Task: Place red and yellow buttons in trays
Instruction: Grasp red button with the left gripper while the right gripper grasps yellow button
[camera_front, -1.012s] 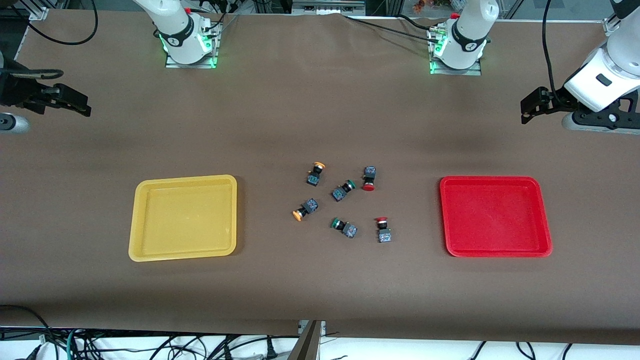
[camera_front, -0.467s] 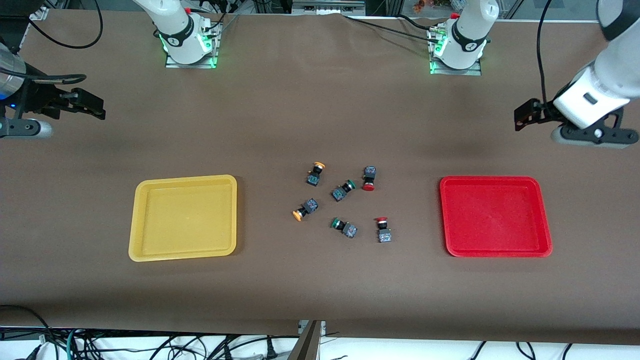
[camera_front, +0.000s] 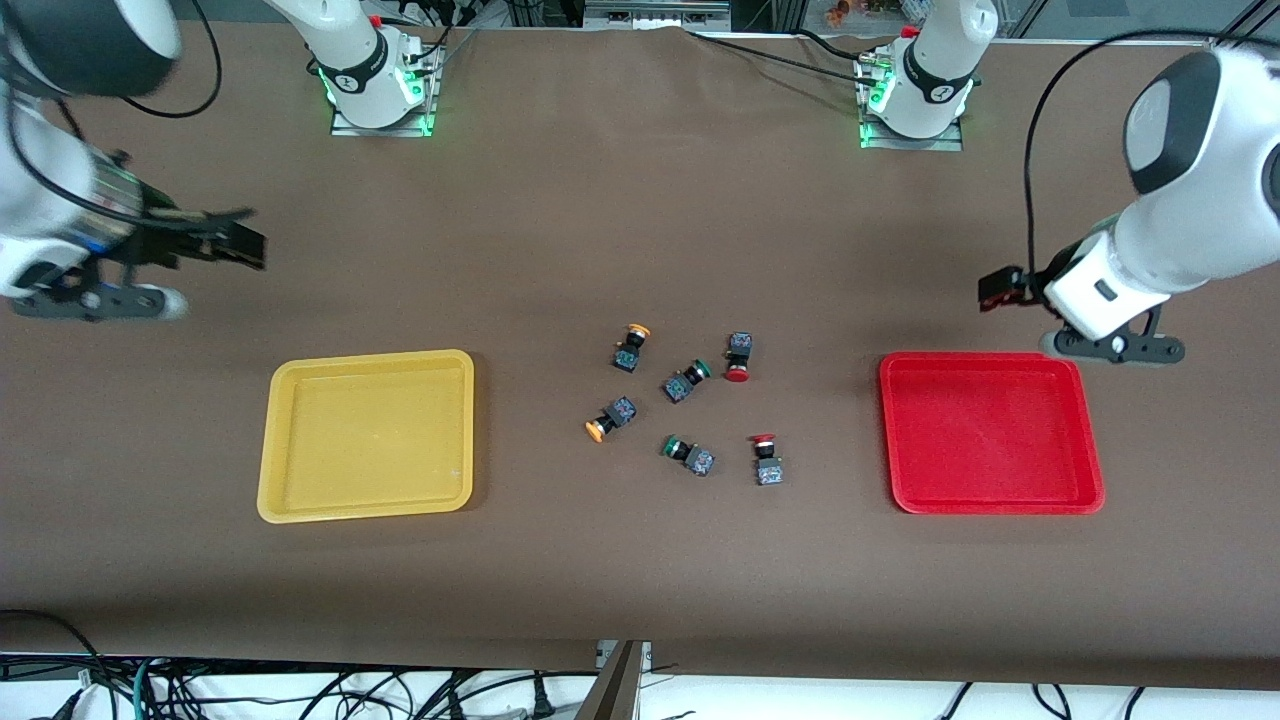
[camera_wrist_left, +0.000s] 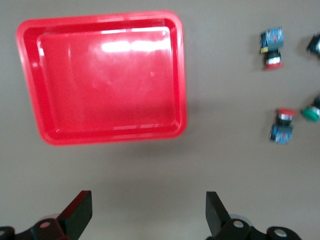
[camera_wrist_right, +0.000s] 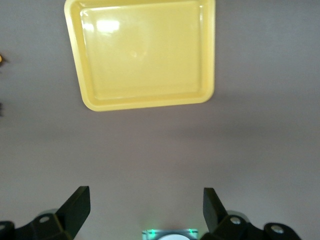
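Two yellow-capped buttons (camera_front: 630, 346) (camera_front: 610, 418) and two red-capped buttons (camera_front: 738, 358) (camera_front: 766, 459) lie loose at the table's middle, between the yellow tray (camera_front: 365, 355) and the red tray (camera_front: 985, 357). Both trays are empty. My left gripper (camera_front: 1000, 290) is open and empty over bare table by the red tray's rim. Its wrist view shows the red tray (camera_wrist_left: 182, 75) and both red-capped buttons (camera_wrist_left: 271, 47) (camera_wrist_left: 282, 125) past the open gripper (camera_wrist_left: 149, 215). My right gripper (camera_front: 235, 245) is open and empty over bare table near the yellow tray, which shows in its wrist view (camera_wrist_right: 145, 104) past the open gripper (camera_wrist_right: 145, 212).
Two green-capped buttons (camera_front: 686, 380) (camera_front: 688, 454) lie among the red and yellow ones. One green cap (camera_wrist_left: 311, 114) shows beside a red-capped button in the left wrist view. The arm bases (camera_front: 375, 80) (camera_front: 915, 90) stand along the table's edge farthest from the front camera.
Both arms have swung in from the table's ends toward the trays and come lower. The buttons and trays have not moved.
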